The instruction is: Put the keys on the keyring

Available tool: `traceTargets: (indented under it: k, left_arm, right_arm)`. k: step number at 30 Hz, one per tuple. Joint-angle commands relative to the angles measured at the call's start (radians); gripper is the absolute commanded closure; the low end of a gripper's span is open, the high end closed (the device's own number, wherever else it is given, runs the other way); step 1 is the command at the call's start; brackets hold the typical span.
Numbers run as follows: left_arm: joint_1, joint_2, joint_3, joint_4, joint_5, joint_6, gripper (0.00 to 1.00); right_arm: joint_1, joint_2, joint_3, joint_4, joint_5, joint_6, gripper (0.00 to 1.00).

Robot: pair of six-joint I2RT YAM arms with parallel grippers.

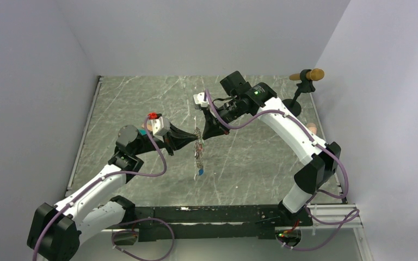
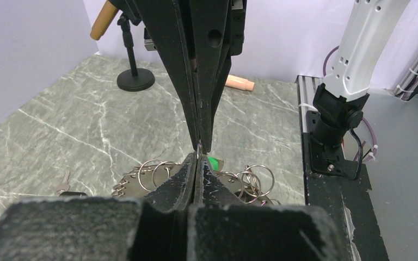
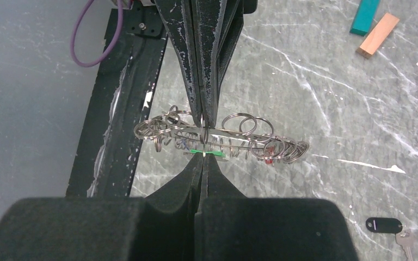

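Two grippers meet tip to tip above the middle of the table (image 1: pixel 261 157), both clenched tight. The left gripper (image 1: pixel 192 138) reaches in from the left and pinches the wire of the keyring (image 1: pixel 198 149) near its top. The right gripper (image 1: pixel 203 134) comes in from the far right, and its closed tips look to be nipping the green key (image 3: pixel 204 153) by its tag, hard against the ring's wire. The keyring hangs clear of the table between them, edge-on from above, fringed with loose split rings and small keys. A blue key (image 1: pixel 200 173) dangles at its lowest end, on the near side. Down on the marble a teal block (image 3: pixel 364 16) and a tan block (image 3: pixel 379 35) lie just beside each other. A black-tagged key (image 3: pixel 387 224) lies well apart from them. A small stand (image 1: pixel 294 103) with a wooden handle on top stands in the far right corner.
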Motion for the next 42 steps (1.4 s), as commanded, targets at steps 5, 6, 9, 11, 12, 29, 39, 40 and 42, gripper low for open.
traceTargets:
  k: [5,6,9,11,12,29,39,40,42]
  left_arm:
    - [0.0,0.011,0.022,0.067,0.041,-0.021,1.0]
    - [-0.001,0.011,0.022,0.065,0.041,-0.021,1.0]
    - [-0.001,0.012,0.022,0.067,0.04,-0.022,1.0]
    - [-0.001,0.012,0.022,0.069,0.041,-0.022,1.0]
    - [-0.001,0.012,0.022,0.068,0.04,-0.022,1.0]
    - [-0.002,0.013,0.02,0.077,0.049,-0.022,1.0]
    - [-0.003,0.005,0.035,0.014,0.038,0.023,1.0]
    - [-0.003,0.005,0.038,0.006,0.037,0.028,1.0]
    - [-0.004,0.005,0.044,-0.013,0.04,0.039,1.0]
  right_arm:
    - [0.006,-0.001,0.031,0.043,-0.081,0.017,1.0]
    - [0.006,-0.001,0.031,0.043,-0.083,0.018,1.0]
    - [0.006,0.002,0.031,0.046,-0.088,0.02,1.0]
    - [0.004,0.003,0.029,0.047,-0.092,0.022,1.0]
    - [0.006,0.003,0.03,0.048,-0.092,0.022,1.0]
    - [0.003,0.006,0.02,0.065,-0.118,0.046,1.0]
    - [-0.001,0.003,0.018,0.068,-0.116,0.047,1.0]
    - [-0.001,0.003,0.018,0.068,-0.117,0.048,1.0]
    - [0.0,0.004,0.017,0.069,-0.115,0.048,1.0]
